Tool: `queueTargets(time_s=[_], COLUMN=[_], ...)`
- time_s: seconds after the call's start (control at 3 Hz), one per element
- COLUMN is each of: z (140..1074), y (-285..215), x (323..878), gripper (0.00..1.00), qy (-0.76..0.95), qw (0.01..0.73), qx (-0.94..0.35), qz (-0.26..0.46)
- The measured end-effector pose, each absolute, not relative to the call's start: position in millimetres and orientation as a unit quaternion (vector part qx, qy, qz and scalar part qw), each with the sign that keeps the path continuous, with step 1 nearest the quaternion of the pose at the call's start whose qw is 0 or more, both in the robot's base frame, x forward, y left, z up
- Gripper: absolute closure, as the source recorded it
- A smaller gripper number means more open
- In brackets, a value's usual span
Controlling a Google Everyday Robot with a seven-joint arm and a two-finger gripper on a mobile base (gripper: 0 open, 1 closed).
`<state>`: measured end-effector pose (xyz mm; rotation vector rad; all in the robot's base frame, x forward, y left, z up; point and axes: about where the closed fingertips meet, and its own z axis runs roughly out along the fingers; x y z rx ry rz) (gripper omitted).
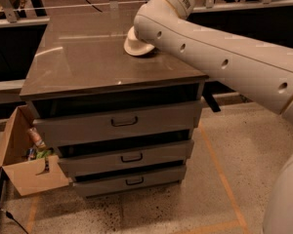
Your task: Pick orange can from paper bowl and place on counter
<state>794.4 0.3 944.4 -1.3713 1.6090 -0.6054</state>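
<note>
The orange can does not show: the arm (219, 57) covers the place where it should be. I judge it is somewhere near the paper bowl (136, 45), of which only the left part shows past the arm, on the far side of the counter (88, 62). Which way the can points, and how its long axis lies, cannot be told.

Such a can is probably light, stiff and smooth, and its thin wall dents under hard pressure. A hold across the middle of its round body, at a right angle to the long axis, seems safest. The bowl is also light and may slide or tip if the can knocks it.

The gripper is hidden behind the arm, somewhere at the bowl, so I cannot tell whether it holds anything. The bare counter spreads to the left of that place and toward the camera. Below it are 3 drawers (123, 122), and a cardboard box (19, 172) stands on the floor at the left.
</note>
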Motion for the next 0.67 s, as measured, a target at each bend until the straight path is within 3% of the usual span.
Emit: queueTargets(time_s=[0.67], z=[917], y=[6], x=[786], gripper=[1.0], qy=[0.677], qw=[0.471], qx=[-0.539], qz=[-0.17])
